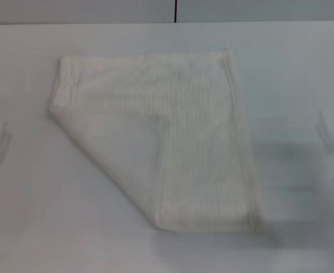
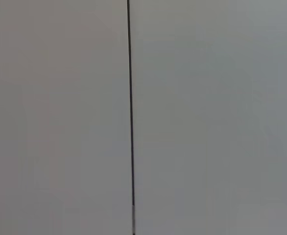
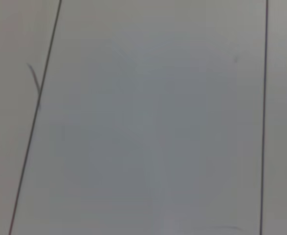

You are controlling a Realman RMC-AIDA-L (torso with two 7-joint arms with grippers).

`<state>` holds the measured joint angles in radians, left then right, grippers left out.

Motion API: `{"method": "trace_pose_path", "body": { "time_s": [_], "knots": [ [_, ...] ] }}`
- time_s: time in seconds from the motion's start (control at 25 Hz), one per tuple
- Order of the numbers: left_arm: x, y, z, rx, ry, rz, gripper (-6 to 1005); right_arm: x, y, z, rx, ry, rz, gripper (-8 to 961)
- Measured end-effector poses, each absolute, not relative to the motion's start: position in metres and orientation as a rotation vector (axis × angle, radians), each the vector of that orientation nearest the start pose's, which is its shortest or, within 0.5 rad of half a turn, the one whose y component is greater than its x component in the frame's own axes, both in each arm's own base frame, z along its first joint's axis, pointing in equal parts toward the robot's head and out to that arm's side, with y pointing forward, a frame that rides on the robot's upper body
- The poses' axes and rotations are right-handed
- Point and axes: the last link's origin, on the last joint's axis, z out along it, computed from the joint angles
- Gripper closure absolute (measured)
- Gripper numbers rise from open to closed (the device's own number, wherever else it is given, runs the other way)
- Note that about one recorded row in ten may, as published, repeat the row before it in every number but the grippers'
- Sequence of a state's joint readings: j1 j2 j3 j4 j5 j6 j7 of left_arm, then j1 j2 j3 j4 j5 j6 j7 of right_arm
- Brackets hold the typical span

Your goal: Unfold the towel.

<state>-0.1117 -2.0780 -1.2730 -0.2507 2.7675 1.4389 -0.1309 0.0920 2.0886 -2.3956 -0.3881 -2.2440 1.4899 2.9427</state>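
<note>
Towel (image 1: 172, 136) at the centre of the white surface (image 1: 30, 227), its seven-o'clock corner folded over toward the middle, leaving a diagonal edge awaiting unfolding; both claws are open.

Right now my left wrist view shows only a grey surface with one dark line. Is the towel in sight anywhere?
Observer: Yes, the head view shows the cream-white ribbed terry towel lying on the white table.
Operator: Fully spread out?
Observer: No, its near left corner is folded diagonally over the middle.
Operator: Any gripper near it?
Observer: No, neither gripper is near it.
</note>
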Motion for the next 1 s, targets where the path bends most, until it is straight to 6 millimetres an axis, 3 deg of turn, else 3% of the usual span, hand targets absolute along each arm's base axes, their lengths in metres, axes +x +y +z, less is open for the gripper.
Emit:
{"method": "trace_pose_path", "body": {
  "time_s": [0.4, 0.52, 0.68, 0.76, 0.88, 0.96, 1.0],
  "knots": [
    [-0.358, 0.236, 0.015, -1.480, -0.419, -0.751, 219, 0.324, 0.229, -0.014, -1.423, 0.312, 0.686, 140],
    [-0.344, 0.243, 0.009, -1.528, -0.397, -0.811, 219, 0.314, 0.236, -0.019, -1.433, 0.344, 0.730, 140],
    [-0.335, 0.252, 0.006, -1.554, -0.387, -0.833, 219, 0.300, 0.253, -0.032, -1.505, 0.460, 0.750, 141],
    [-0.321, 0.271, -0.002, -1.638, -0.392, -0.826, 219, 0.292, 0.268, -0.038, -1.584, 0.545, 0.723, 141],
    [-0.315, 0.281, -0.003, -1.679, -0.394, -0.803, 220, 0.286, 0.280, -0.037, -1.624, 0.601, 0.706, 142],
    [-0.302, 0.296, -0.004, -1.741, -0.399, -0.718, 220, 0.278, 0.303, -0.032, -1.690, 0.716, 0.640, 143],
    [-0.297, 0.300, -0.004, -1.758, -0.400, -0.692, 220, 0.278, 0.303, -0.032, -1.690, 0.716, 0.640, 144]
  ]
}}
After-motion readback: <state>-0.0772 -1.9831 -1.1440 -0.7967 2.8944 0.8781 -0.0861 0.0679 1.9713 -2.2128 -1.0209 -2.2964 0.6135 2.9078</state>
